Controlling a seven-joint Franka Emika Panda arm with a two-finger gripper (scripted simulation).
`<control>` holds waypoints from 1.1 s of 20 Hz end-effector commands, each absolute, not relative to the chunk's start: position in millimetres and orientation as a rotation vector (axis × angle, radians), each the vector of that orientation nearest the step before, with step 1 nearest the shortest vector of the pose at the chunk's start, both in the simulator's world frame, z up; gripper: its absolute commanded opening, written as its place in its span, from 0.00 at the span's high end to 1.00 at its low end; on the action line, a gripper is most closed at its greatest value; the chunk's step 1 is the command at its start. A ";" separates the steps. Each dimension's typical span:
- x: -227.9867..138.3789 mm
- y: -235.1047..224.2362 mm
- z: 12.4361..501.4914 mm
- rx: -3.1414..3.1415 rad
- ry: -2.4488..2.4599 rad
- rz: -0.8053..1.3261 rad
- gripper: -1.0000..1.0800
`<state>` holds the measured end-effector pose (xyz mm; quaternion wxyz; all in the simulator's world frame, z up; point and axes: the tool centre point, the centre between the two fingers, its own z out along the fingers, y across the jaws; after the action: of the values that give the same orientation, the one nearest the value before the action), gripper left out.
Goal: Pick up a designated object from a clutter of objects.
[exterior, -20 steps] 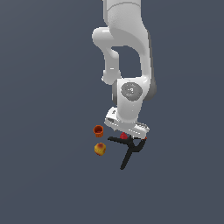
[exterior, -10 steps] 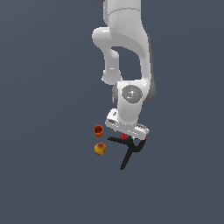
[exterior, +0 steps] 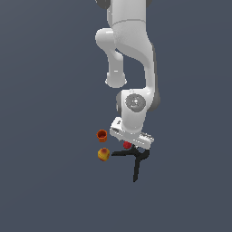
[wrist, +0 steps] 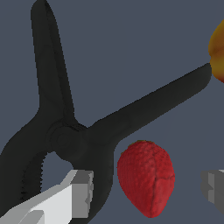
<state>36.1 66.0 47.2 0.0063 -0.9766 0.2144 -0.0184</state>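
The red strawberry (wrist: pixel 146 177) lies on the dark floor beside the black spring clamp (wrist: pixel 83 131). In the wrist view it sits between my two grey fingertips (wrist: pixel 83 192), which stand apart on either side of it, not touching it. My gripper (wrist: pixel 146 188) is open and low over it. In the exterior view the strawberry (exterior: pixel 127 145) shows as a small red spot just under the white hand (exterior: pixel 131 136), with the clamp (exterior: pixel 135 159) below it. My gripper (exterior: pixel 131 146) is mostly hidden by the hand there.
A small orange cup (exterior: pixel 102 134) and a yellow-red round fruit (exterior: pixel 103 154) lie on the exterior view's left of the hand. The fruit's edge (wrist: pixel 217 52) touches the tip of one clamp handle in the wrist view.
The arm has come down a little toward the strawberry. The cup and round fruit on the floor have not moved, but the clamp has shifted and turned.
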 end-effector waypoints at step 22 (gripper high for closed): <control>33.5 69.1 57.8 -3.055 0.680 -0.062 1.00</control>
<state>34.2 66.0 52.3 0.0050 -0.9758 0.2180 -0.0189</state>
